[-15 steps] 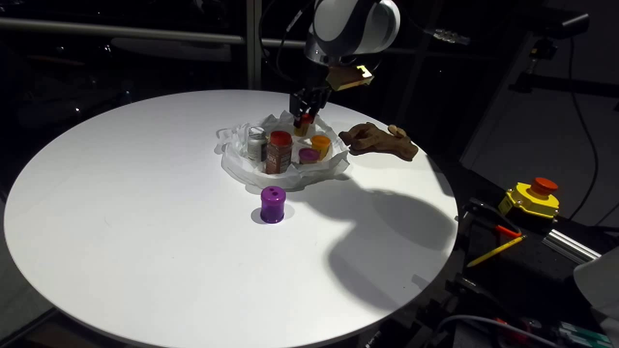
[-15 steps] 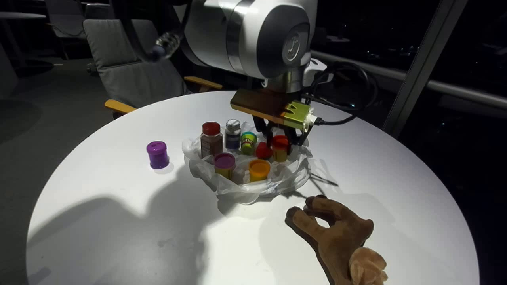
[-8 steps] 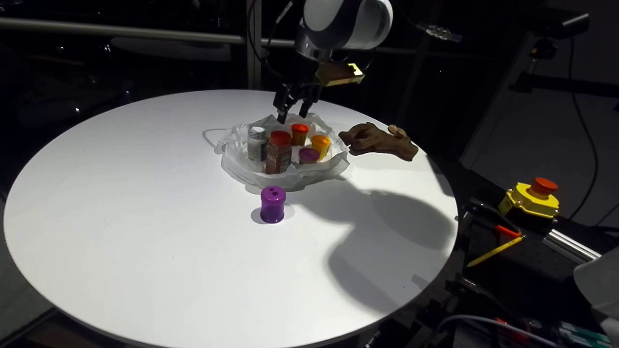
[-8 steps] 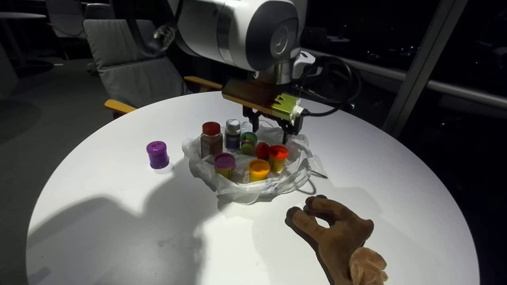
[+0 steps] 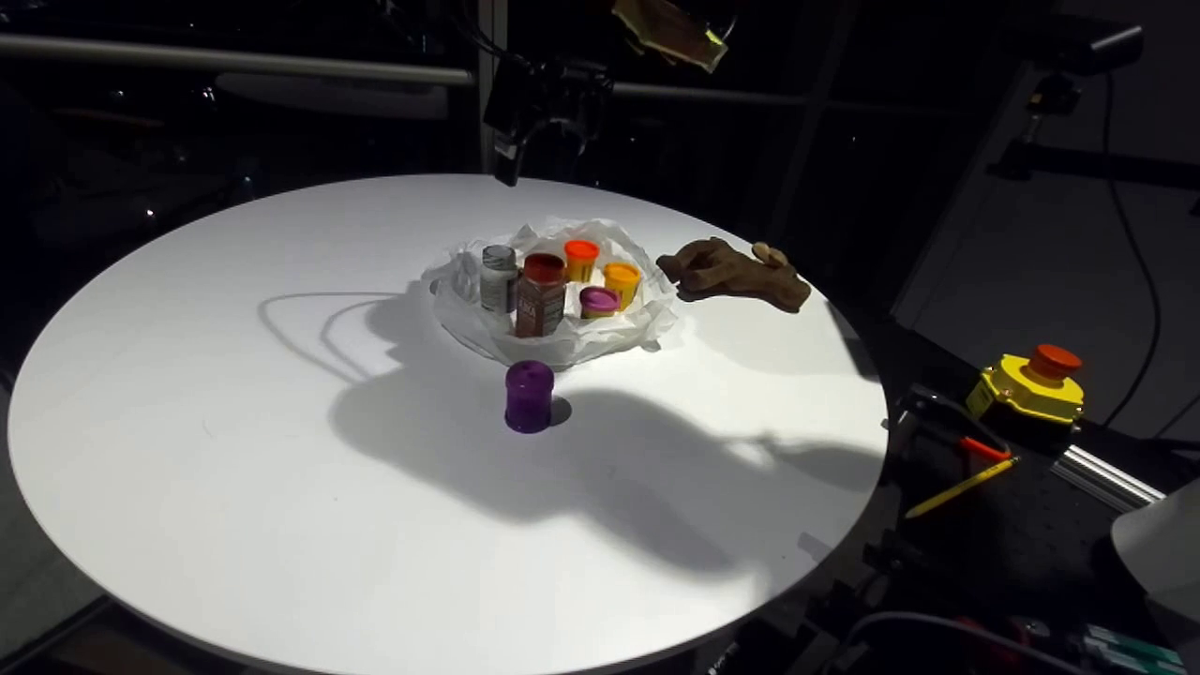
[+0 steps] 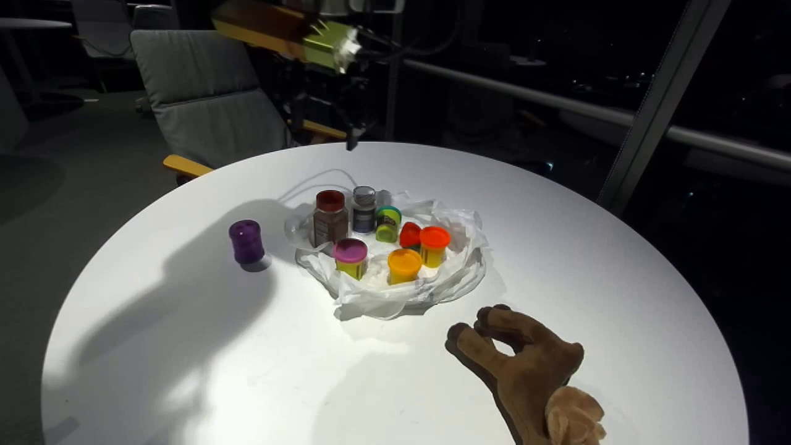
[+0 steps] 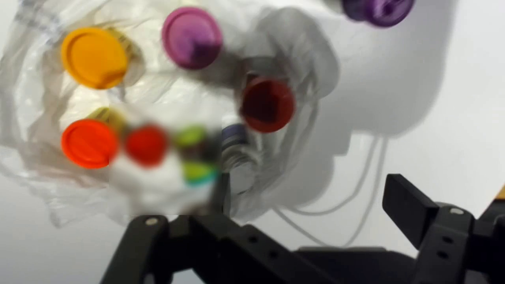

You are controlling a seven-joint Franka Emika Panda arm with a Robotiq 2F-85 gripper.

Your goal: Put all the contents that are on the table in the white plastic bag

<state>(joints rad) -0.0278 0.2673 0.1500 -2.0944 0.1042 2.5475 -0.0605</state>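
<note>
The white plastic bag (image 5: 581, 352) lies spread out on the round table. Inside it are a brown jar with a red lid (image 5: 541, 305), a grey bottle (image 5: 498, 286), a red-lidded tub (image 6: 434, 247), an orange-lidded tub (image 6: 405, 267), a purple-lidded tub (image 6: 350, 258), a green tub (image 6: 388, 224) and a small red object (image 6: 410, 235). Outside it, on the bare table, a purple container (image 6: 246, 243) stands upright and a brown plush (image 6: 525, 364) lies. My gripper (image 7: 313, 197) hangs well above the table, jaws wide apart, nothing between them.
The white round table (image 5: 281, 525) bears the arm's shadow, which falls across the purple container. A chair (image 6: 191, 93) stands behind it. At the side, a dark surface holds a yellow box with a red button (image 5: 1031, 384) and a yellow pencil (image 5: 961, 487).
The red-lidded tub, between the jaws a second ago, now stands in the bag. My gripper has opened, risen and moved away from it, over towards the grey bottle's side.
</note>
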